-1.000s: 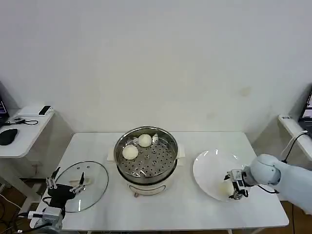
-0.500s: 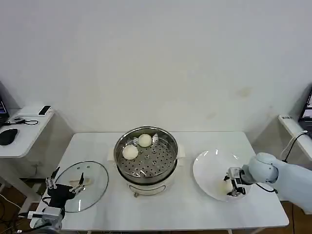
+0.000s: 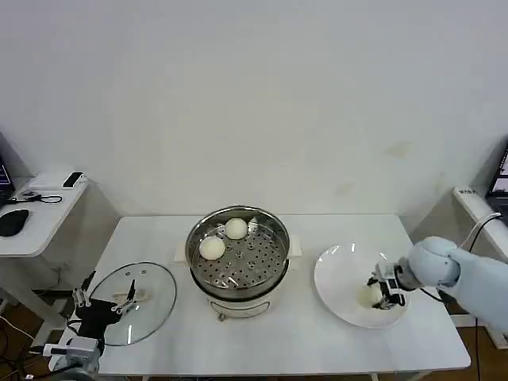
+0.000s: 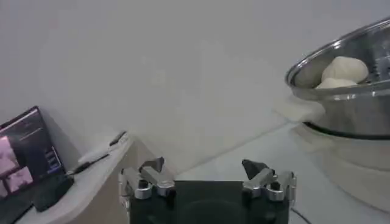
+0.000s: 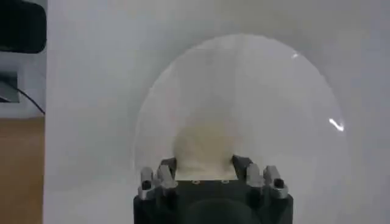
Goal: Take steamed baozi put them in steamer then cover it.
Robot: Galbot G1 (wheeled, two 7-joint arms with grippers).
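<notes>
left gripper (image 3: 105, 301) parked at the near-left table edge, over the near-left rim of the lid (image 3: 135, 302), jaws spread wide and empty; no change from a second ago. the lid lies flat on the table (image 3: 262, 337), left of the steamer (image 3: 238, 258), not yet needed.

steamer at table centre, uncovered, with two baozi (image 3: 212, 248) on its tray toward the far-left side. count unchanged over the last second.

plate (image 3: 341, 278) right of the steamer. one baozi (image 3: 369, 295) sits on its near-right part. right gripper (image 3: 382, 294) has shifted slightly farther in and a little to the right over the last second and is now at the bun. in the right wrist view the bun (image 5: 203, 144) lies between the two fingers (image 5: 166, 172), jaws closed on it.

judgement: third bun is at the grasp stage. lifting comes next, then carry left to the steamer. the fourth bun cannot be located. lid goes on last.
</notes>
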